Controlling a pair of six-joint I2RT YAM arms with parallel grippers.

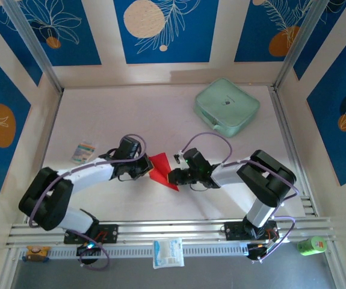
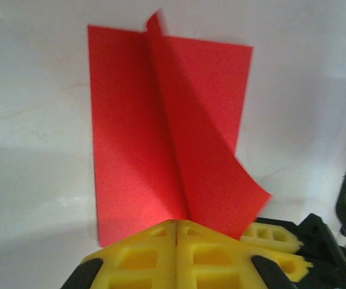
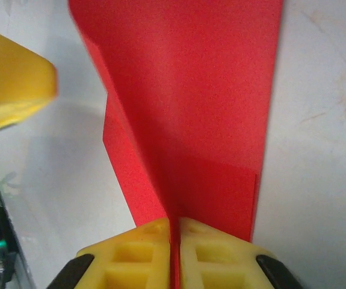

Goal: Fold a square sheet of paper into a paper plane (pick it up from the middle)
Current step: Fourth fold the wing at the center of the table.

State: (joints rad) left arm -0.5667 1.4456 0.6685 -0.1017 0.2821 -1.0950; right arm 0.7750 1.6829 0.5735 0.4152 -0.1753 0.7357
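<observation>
The red sheet of paper (image 1: 160, 171) lies folded on the white table between my two grippers, narrowing to a point toward the near side. In the left wrist view the paper (image 2: 136, 132) has a raised centre crease and its right flap curls upward. My left gripper (image 1: 144, 167) (image 2: 177, 224) is shut with the crease running into its yellow fingertips. From the opposite side, my right gripper (image 1: 173, 176) (image 3: 174, 221) is slightly open around the paper (image 3: 197, 108), with a red strip showing between its fingers. A right finger (image 2: 275, 238) shows beside the left jaws.
A mint-green zip case (image 1: 227, 107) sits at the back right. A small printed packet (image 1: 84, 151) lies just beyond the left arm. Along the near rail (image 1: 173, 229) are a white packet (image 1: 168, 251) and a green object (image 1: 312, 245).
</observation>
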